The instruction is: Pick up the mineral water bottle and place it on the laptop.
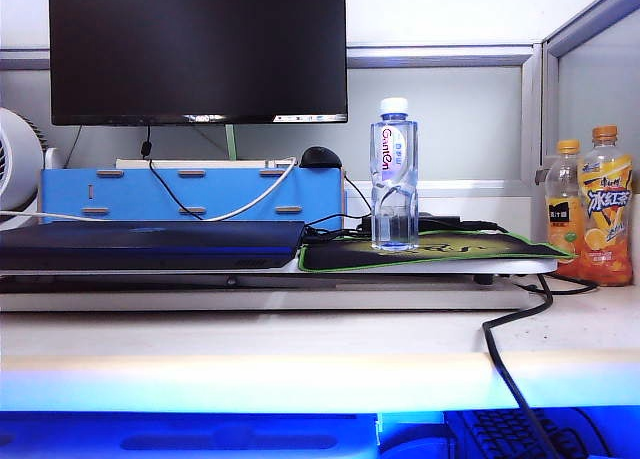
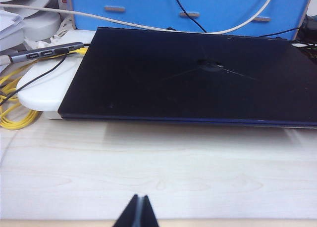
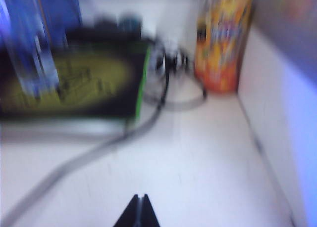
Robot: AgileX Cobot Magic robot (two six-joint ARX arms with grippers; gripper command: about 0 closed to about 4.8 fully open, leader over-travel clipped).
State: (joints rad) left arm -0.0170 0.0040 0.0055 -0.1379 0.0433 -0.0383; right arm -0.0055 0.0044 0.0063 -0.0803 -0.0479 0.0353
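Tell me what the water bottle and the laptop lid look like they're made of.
Water bottle: clear plastic, glossy; background shows through it, white cap. Laptop lid: dark, smooth, matte with slight sheen, likely metal or plastic; can't tell which.

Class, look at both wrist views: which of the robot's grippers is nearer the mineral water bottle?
Right. The right gripper, shut, faces the mouse pad where the mineral water bottle stands. The left gripper, shut, faces the laptop, farther from it.

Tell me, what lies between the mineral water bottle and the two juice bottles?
In the exterior view: mouse pad, then bare table, between mineral water bottle and juice bottles.
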